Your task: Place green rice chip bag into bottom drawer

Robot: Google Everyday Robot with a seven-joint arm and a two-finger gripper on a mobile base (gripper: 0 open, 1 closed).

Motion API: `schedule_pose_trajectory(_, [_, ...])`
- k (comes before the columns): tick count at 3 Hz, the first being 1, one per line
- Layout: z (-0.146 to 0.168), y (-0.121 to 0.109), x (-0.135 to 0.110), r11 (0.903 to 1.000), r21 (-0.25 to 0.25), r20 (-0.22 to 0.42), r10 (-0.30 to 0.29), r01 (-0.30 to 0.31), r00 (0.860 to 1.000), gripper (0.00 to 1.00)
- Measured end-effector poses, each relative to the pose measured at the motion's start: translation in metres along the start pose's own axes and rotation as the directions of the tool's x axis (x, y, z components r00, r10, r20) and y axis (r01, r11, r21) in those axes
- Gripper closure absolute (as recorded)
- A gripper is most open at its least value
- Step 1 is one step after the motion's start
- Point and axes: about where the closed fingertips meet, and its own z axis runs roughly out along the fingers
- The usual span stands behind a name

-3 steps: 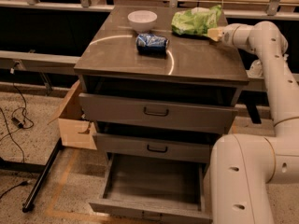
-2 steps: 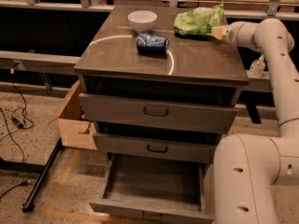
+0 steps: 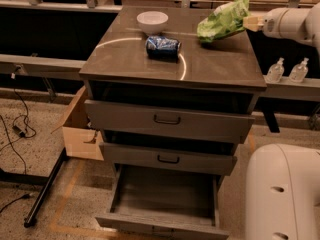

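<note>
The green rice chip bag (image 3: 224, 20) is lifted off the cabinet top, hanging tilted over the back right corner. My gripper (image 3: 247, 22) is shut on the bag's right end, reaching in from the right. The bottom drawer (image 3: 165, 199) is pulled open and I see nothing inside it. The two shallower drawers above it stand slightly out.
A crushed blue can (image 3: 163, 47) and a white bowl (image 3: 152, 21) are on the cabinet top (image 3: 210, 69). Two clear bottles (image 3: 287, 70) stand on a ledge at right. A cardboard box (image 3: 80, 129) sits left of the cabinet. My white base (image 3: 282, 194) is at bottom right.
The bag has been raised off the cabinet top by my gripper; before, it lay on the surface with the gripper at its right end.
</note>
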Motion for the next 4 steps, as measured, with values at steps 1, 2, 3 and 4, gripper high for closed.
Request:
schedule_pose_trajectory(1, [-0.045,0.013,-0.026,0.9976,-0.069,0.011,-0.001,0.002,1.0,1.0])
schedule_pose_trajectory(2, [-0.101,0.033,-0.049,0.9833,-0.18,0.028,0.031,-0.025,0.999,1.0])
schedule_pose_trajectory(3, [-0.159,0.06,-0.064,0.949,-0.311,0.036,0.069,-0.055,0.997,1.0])
schedule_pose_trajectory(4, [-0.217,0.095,-0.072,0.8822,-0.468,0.035,0.079,-0.054,0.996,1.0])
